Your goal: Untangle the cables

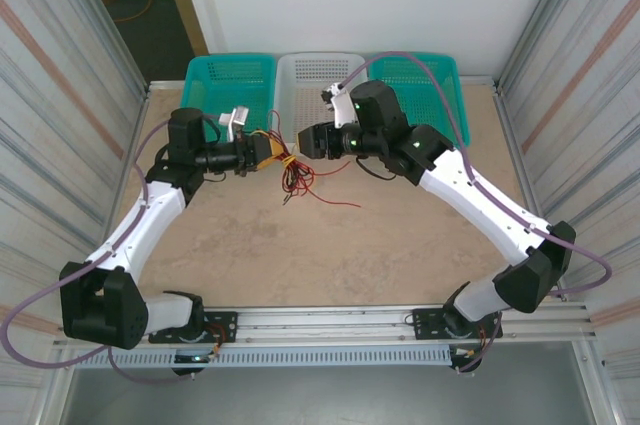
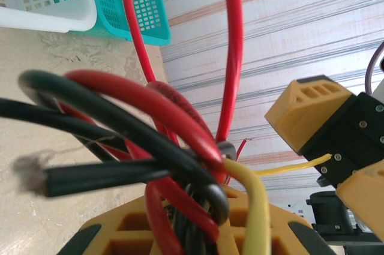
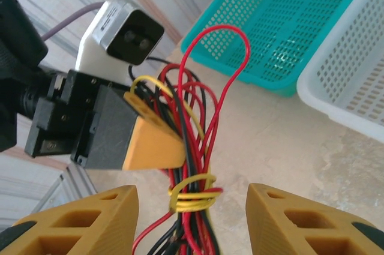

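Observation:
The cables [image 1: 293,177] are a tangled bunch of thin red, black and yellow wires hanging over the table's middle, their loose ends dangling in the air. My left gripper [image 1: 270,153] is shut on the top of the bunch, and red and black loops [image 2: 180,147] bulge out of its yellow fingers [image 2: 120,231]. My right gripper [image 3: 191,207] stands open, one fingertip on each side of the bundle without touching it. A yellow wire [image 3: 193,194] is wound several times around the bundle between those fingertips. A tall red loop [image 3: 231,57] rises above the left gripper's finger [image 3: 153,144].
Three baskets stand in a row at the table's far edge: teal [image 1: 230,80], white [image 1: 318,75] and teal [image 1: 425,80]. Corrugated walls close both sides. The right gripper's yellow finger [image 2: 303,111] sits close to the left one.

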Robot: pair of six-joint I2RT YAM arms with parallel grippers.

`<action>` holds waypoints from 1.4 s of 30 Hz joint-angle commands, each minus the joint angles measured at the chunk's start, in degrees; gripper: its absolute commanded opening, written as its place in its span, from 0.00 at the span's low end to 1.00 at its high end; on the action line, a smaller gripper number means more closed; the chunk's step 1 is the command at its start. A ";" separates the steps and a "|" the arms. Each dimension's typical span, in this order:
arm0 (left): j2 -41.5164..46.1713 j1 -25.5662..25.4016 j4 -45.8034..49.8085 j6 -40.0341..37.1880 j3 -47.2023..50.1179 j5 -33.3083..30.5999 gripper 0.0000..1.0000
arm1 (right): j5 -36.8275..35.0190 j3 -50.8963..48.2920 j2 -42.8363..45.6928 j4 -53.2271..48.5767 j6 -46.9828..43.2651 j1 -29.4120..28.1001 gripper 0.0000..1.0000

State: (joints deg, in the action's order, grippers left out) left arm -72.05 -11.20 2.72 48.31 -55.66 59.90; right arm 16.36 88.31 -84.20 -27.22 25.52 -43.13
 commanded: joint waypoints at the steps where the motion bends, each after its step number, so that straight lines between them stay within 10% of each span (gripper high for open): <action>1: 1.51 0.52 -1.05 0.46 -1.82 0.65 0.00 | 0.52 1.93 -0.30 -1.76 -0.06 -0.37 0.44; 12: 1.21 0.48 -0.97 -0.54 -1.95 1.91 0.00 | 2.31 6.05 -5.11 -4.11 -1.57 0.51 0.38; 21: 0.42 0.63 -1.41 -1.37 -2.00 3.21 0.00 | 1.95 5.12 -4.44 -3.10 -1.44 2.10 0.00; 25: 1.01 0.60 -2.42 -1.42 -1.63 4.27 0.00 | 3.08 5.47 -3.86 -2.69 -0.61 4.79 0.00; 42: 2.42 -6.64 -64.67 37.40 3.49 -4.26 0.00 | 23.74 -12.70 -7.17 32.43 19.72 17.35 0.00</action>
State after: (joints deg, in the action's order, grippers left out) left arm -72.01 -15.79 -39.94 76.18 -50.78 57.04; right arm 39.33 79.61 -89.58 -7.64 37.12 -28.62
